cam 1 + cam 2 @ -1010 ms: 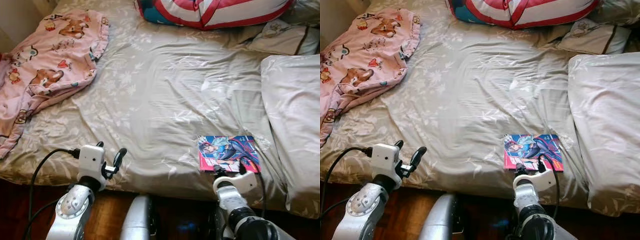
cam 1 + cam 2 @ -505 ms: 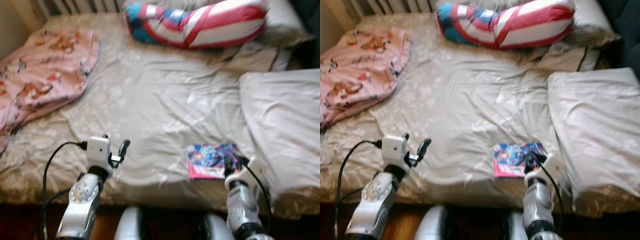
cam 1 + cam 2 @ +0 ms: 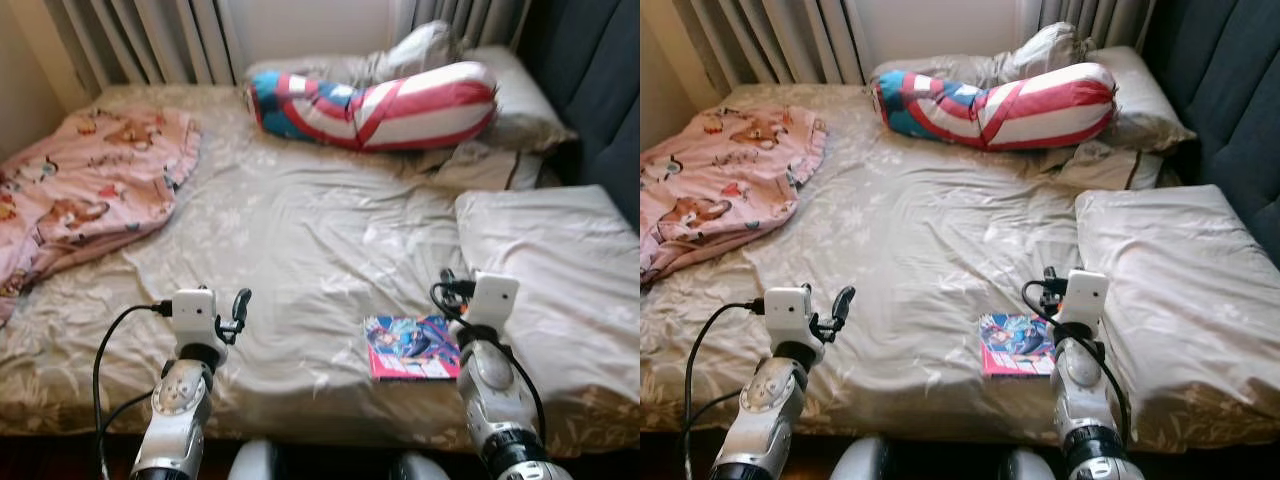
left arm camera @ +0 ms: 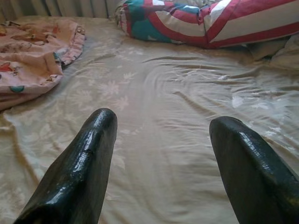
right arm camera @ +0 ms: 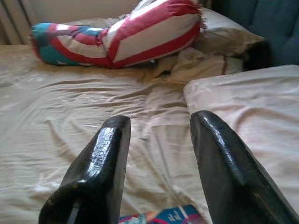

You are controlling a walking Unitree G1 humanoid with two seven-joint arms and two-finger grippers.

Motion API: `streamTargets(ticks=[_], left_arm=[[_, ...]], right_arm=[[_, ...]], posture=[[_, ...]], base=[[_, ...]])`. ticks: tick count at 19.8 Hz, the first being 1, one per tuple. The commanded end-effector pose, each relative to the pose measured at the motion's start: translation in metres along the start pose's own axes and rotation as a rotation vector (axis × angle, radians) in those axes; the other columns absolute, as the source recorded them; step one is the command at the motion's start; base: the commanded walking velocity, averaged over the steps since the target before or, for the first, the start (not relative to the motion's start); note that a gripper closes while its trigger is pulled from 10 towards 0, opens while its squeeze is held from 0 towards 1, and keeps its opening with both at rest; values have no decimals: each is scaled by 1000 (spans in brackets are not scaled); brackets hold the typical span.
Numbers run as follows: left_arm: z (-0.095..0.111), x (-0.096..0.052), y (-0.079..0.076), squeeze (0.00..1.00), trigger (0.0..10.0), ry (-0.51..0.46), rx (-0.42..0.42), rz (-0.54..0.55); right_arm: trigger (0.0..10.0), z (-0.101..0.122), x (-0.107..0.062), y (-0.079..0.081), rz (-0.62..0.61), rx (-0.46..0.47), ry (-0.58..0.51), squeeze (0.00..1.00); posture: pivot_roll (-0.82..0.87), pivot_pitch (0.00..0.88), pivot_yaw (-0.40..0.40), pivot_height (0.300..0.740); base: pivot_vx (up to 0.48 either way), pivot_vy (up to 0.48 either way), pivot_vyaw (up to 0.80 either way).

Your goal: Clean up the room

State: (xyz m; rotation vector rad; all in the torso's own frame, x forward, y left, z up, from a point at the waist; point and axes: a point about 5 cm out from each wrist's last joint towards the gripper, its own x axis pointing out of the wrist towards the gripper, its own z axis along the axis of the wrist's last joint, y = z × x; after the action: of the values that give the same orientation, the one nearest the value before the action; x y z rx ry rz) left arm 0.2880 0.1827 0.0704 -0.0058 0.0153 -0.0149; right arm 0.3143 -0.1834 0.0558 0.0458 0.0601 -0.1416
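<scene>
Hands, left (image 4: 161, 161) and right (image 5: 161, 163), spread empty over bed (image 3: 320, 230); book (image 3: 410, 347) near right.

We see wide bare stretch of bed (image 3: 300, 230) across its middle, open for passing. Pink blanket (image 3: 85, 185) heaps over left edge and far left corner. Striped bolster (image 3: 375, 100) lies across far edge, small cushion (image 3: 480, 165) just below it. Large pillow (image 3: 560, 270) covers right edge. Book (image 3: 412, 346) lies flat near front edge, beside pillow. Our left gripper (image 4: 161, 140) and right gripper (image 5: 159, 135), fingers spread, face bare sheet.
</scene>
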Motion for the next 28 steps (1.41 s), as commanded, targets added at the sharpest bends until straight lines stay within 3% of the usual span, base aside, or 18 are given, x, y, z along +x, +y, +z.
streamTargets(ticks=[1, 4, 8, 11, 14, 17, 19, 24, 28], left_arm=[[0, 2, 3, 0, 10000, -7, 12, 14], [-7, 5, 14, 0, 10000, 29, 12, 48], [-38, 0, 24, 0, 10000, 182, 42, 49], [-66, -12, 34, 0, 10000, 347, 94, 59], [-91, -28, 37, 0, 10000, 515, 40, 94], [-120, -57, 35, 0, 10000, 704, 73, 74], [-130, -70, 33, 0, 10000, 765, 72, 83], [-139, -80, 25, 0, 10000, 831, 90, 79], [-140, -84, 31, 0, 10000, 840, 96, 95]], right_arm=[[10000, -5, -1, -1, 5, -12, 33, 0], [10000, -16, -4, -4, 3, -18, 88, 0], [10000, -39, -14, -13, -21, -47, 210, 0], [10000, -76, -41, -34, -73, -42, 418, 0], [10000, -104, -69, -51, -103, -68, 605, 0], [10000, -132, -104, -51, -86, -59, 775, 0], [10000, -138, -112, -43, -46, -66, 805, 0], [10000, -140, -113, -37, -11, -65, 800, 0], [10000, -140, -113, -34, -21, -38, 802, 0]], posture=[[-10, 0, -6, 705], [-8, 0, 2, 740], [-8, 0, 17, 740], [-1, 0, 24, 740], [-18, 0, 36, 740], [-6, 0, 39, 740], [-6, 0, 42, 740], [-6, 0, 44, 740], [-6, 0, 45, 740]], base=[[0, 0, 0], [0, 0, 0], [0, 0, 0], [0, 0, 0], [0, 0, 0], [0, 0, 0], [0, 0, 0], [0, 0, 320], [0, 360, 200]])
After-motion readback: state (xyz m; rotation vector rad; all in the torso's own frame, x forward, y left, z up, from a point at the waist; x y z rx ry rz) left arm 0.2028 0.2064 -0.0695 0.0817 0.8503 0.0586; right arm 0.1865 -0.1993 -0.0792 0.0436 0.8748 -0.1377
